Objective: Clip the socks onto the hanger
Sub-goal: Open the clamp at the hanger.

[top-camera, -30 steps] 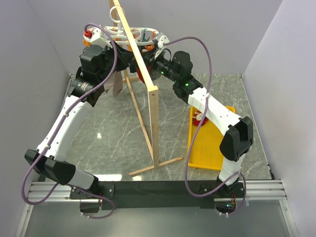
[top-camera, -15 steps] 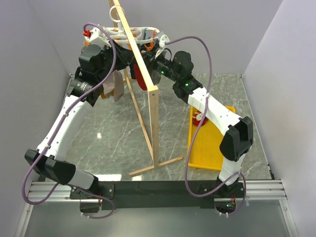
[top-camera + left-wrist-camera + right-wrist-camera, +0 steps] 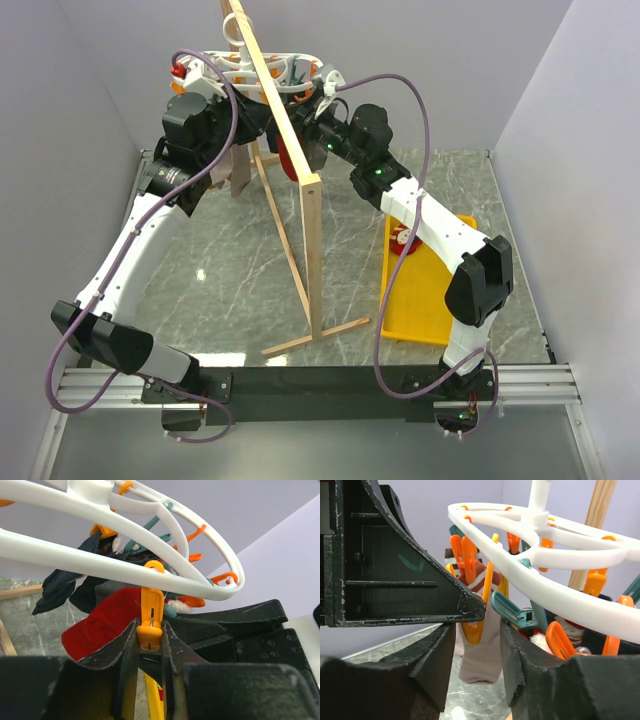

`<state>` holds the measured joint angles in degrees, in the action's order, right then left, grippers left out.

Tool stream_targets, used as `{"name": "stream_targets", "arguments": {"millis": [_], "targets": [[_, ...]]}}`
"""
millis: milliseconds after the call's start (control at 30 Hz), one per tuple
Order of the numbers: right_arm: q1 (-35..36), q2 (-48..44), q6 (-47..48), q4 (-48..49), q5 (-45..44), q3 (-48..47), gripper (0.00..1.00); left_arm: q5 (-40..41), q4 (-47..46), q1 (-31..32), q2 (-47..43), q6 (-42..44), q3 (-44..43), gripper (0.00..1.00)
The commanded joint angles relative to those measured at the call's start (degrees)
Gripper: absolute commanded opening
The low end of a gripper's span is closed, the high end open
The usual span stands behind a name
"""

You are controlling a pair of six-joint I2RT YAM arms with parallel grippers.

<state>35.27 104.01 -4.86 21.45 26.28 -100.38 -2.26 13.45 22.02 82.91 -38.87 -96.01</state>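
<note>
The white hanger (image 3: 290,70) hangs from the wooden rack at the top; it also shows in the left wrist view (image 3: 100,555) and the right wrist view (image 3: 560,555). My left gripper (image 3: 150,632) is shut on an orange clip (image 3: 151,610) under the hanger's ring. A red sock (image 3: 100,625) hangs just left of that clip; from above it (image 3: 284,158) sits between both grippers. My right gripper (image 3: 477,625) is open and empty, close beside the left one under the hanger. Another red sock (image 3: 402,240) lies in the yellow tray.
The tall wooden rack (image 3: 310,230) stands mid-table between the arms. A yellow tray (image 3: 425,300) lies at the right. A grey sock (image 3: 482,655) and dark socks (image 3: 65,587) hang from other clips. Grey walls close in left, back and right.
The socks hanging under the hanger's left side have swung slightly. Both grippers stay at the hanger, almost still.
</note>
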Motion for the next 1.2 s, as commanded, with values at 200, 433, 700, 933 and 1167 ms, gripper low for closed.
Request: {"name": "stream_targets", "arguments": {"millis": [200,433,700,933,1167], "targets": [[-0.37,-1.00,0.73,2.54,1.31,-3.07,0.28,-0.37,-1.59,-0.14,-2.41,-0.50,0.03,0.17],[-0.37,-1.09,1.35,1.49,2.19,-3.25,0.07,-0.64,-3.07,-0.14,-3.20,-0.33,1.08,0.28],[-1.51,-0.47,-3.66,-0.79,6.85,-5.88,0.03,-3.79,-10.72,-1.80,-8.11,-0.06,7.93,0.62],[-2.13,0.67,-6.91,-4.92,11.86,-9.21,0.03,-11.17,-21.61,-5.58,-12.77,-1.73,16.36,0.66],[-2.22,1.72,-9.19,-9.15,15.81,-11.86,0.03,-21.63,-35.67,-8.66,-15.06,-2.53,23.58,0.66]]}}
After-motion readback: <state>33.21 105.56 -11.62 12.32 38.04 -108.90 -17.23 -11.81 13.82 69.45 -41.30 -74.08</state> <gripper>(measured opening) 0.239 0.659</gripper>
